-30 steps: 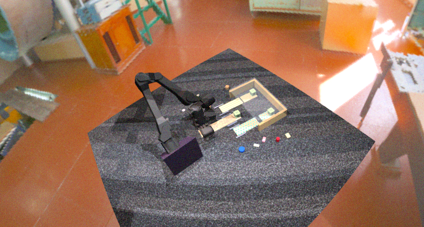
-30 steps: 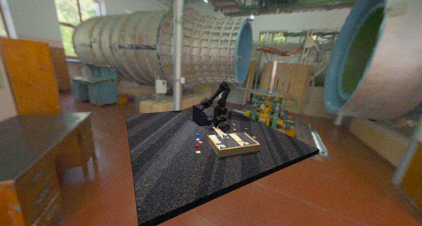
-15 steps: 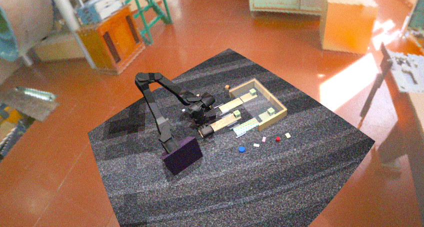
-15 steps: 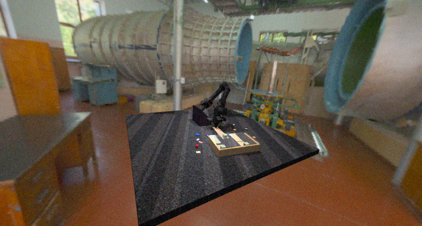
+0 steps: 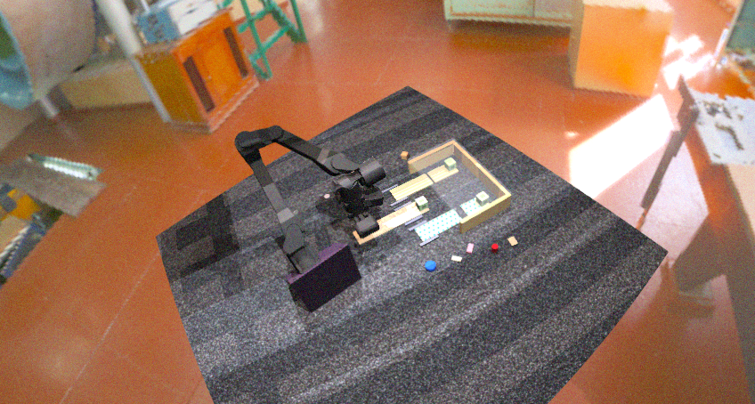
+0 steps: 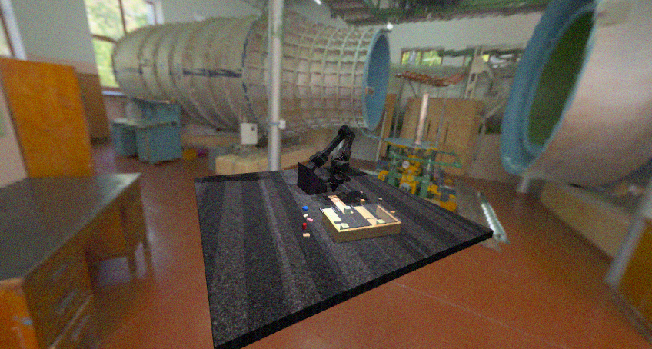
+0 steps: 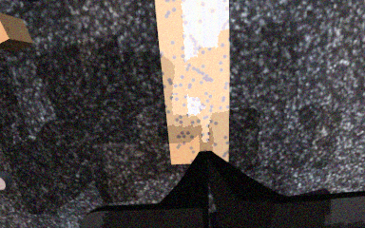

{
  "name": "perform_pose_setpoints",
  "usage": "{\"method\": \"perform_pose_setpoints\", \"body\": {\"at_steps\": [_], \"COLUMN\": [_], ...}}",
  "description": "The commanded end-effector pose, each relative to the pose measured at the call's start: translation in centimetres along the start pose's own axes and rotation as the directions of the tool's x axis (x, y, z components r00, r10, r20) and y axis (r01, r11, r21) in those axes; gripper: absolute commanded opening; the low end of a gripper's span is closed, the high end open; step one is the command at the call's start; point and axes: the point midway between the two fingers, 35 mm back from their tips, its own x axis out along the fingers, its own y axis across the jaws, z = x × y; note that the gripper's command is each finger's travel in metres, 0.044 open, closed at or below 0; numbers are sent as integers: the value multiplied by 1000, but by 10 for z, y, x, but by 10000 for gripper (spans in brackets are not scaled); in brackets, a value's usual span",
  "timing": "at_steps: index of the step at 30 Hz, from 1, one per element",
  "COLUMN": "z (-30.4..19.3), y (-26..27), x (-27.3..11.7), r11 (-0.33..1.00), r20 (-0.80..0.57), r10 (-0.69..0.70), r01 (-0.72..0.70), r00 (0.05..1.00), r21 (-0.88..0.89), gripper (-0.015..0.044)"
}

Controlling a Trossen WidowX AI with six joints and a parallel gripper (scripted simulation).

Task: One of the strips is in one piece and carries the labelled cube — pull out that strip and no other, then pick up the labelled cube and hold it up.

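Two green cubes point(image 5: 450, 162) sit inside the wooden tray point(image 5: 500, 193).

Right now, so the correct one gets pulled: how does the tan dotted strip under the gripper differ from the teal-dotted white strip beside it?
The tan dotted strip is one unbroken piece; the teal-dotted white strip has a gap. The tan strip's pale green cube sits outside the wooden frame; the teal strip's cube sits inside. Both lie flat, parallel.

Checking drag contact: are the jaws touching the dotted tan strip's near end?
Cannot tell. Wrist view: the shut jaws of the gripper overlap the near end of the dotted tan strip, but neither contact nor a gap shows. The other views are too small.
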Motion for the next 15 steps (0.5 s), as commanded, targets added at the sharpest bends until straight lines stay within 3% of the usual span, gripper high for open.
{"method": "perform_pose_setpoints", "body": {"at_steps": [1, 15], "z": [1, 52], "y": [0, 0], "x": [-5, -7], "r11": [1000, 999], "r20": [-2, 0], "r10": [2, 2], "r01": [-2, -2], "r00": [1000, 1000], "r21": [1, 44], "gripper": [26, 394]}}
